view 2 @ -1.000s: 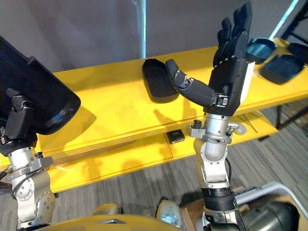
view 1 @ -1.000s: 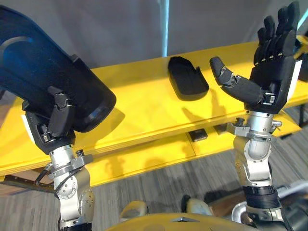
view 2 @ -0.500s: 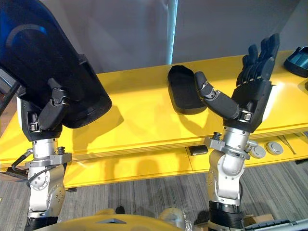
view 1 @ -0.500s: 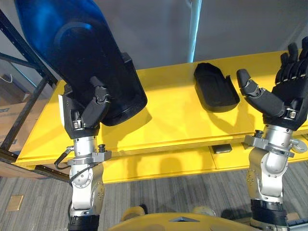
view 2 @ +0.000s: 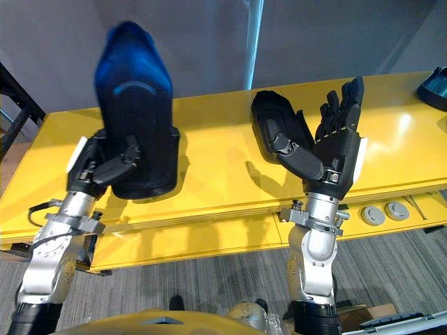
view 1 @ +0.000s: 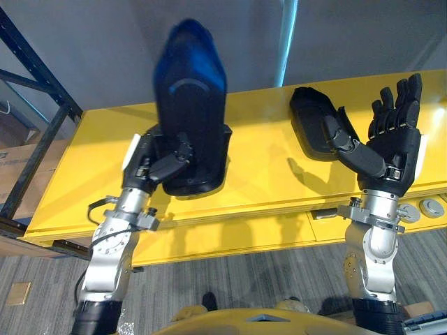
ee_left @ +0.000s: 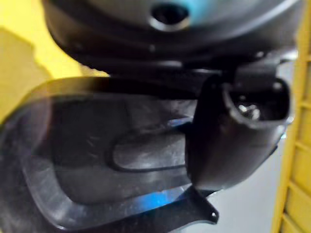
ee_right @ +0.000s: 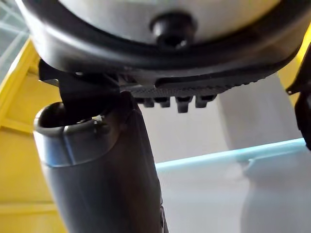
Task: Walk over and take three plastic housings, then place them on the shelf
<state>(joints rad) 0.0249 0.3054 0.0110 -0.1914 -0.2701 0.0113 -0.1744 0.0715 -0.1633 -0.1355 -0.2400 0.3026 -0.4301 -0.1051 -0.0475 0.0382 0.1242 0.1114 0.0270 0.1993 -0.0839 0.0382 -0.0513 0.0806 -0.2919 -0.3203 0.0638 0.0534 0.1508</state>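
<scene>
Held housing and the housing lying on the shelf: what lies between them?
Bare yellow shelf separates held housing from lying housing, per left eye view.

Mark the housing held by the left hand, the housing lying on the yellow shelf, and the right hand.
held housing (view 1: 190,118), left eye view, middle of its body
lying housing (view 1: 307,115), left eye view, its hollow inside
right hand (view 1: 394,157), left eye view, palm

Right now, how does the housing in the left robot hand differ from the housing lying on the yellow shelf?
The held housing is gripped by the left robot hand; the lying housing rests on the yellow shelf, with no hand round it. The held housing stands upright, narrow end up; the lying housing lies flat, hollow side up. Both are black and alike in shape.
</scene>
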